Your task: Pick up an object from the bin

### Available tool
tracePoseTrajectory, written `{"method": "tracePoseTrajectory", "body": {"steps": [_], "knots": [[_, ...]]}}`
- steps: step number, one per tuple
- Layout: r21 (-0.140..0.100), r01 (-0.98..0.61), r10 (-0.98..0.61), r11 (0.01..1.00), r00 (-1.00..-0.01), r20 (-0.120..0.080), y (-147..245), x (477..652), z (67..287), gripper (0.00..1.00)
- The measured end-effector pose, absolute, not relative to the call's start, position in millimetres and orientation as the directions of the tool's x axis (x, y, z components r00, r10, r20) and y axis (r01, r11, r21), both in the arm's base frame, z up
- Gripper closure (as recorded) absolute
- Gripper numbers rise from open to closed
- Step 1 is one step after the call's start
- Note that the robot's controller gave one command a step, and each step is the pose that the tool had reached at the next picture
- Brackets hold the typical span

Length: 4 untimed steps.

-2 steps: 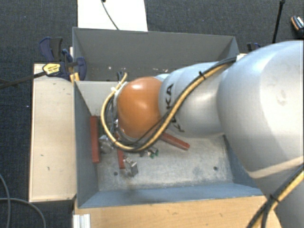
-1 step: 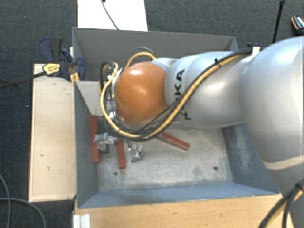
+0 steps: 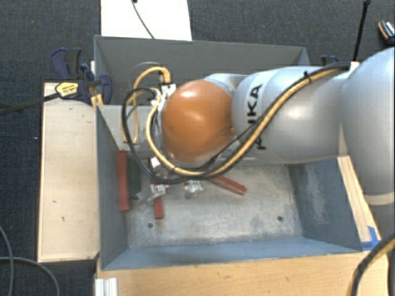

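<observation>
The arm (image 3: 296, 116) is reaching in from the right over the grey metal bin (image 3: 247, 233). Its orange wrist cover (image 3: 194, 121) and looped cables (image 3: 139, 125) are hanging above the far-left part of the bin. The hand (image 3: 176, 179) is sitting low beneath that cover, close to the bin floor, and the cover is hiding most of it. Whether it is wide or narrow I cannot tell, and nothing is showing as held in it.

Two things are lying nearest the hand. A thin red stick (image 3: 227, 184) is lying slanted on the floor just to the hand's right. A small shiny piece (image 3: 192, 189) is lying just beside the stick's left end, under the cover's near edge. Which of the two the hand is over I cannot tell.

Further left, a short red-brown block (image 3: 158, 209) is lying toward the near side. Along the left wall a long red-brown bar (image 3: 123, 180) is lying, with a dark green bar (image 3: 134, 177) just beside it on its right.
</observation>
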State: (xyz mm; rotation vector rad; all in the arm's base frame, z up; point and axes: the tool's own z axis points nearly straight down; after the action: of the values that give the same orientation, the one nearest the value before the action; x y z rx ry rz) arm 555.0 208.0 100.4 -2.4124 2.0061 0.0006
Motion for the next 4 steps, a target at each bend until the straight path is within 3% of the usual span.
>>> {"method": "tracePoseTrajectory", "body": {"steps": [1,2,3,4], "knots": [[0.002,-0.959,-0.959,-0.284,0.284,-0.003,231,547.4,69,0.0],[0.004,-0.961,-0.961,-0.276,0.276,-0.001,231,546.9,70,0.0],[0.006,-0.962,-0.962,-0.271,0.271,-0.001,231,546.8,70,1.0],[-0.003,-0.965,-0.965,-0.264,0.264,-0.004,232,547.0,84,1.0]]}}
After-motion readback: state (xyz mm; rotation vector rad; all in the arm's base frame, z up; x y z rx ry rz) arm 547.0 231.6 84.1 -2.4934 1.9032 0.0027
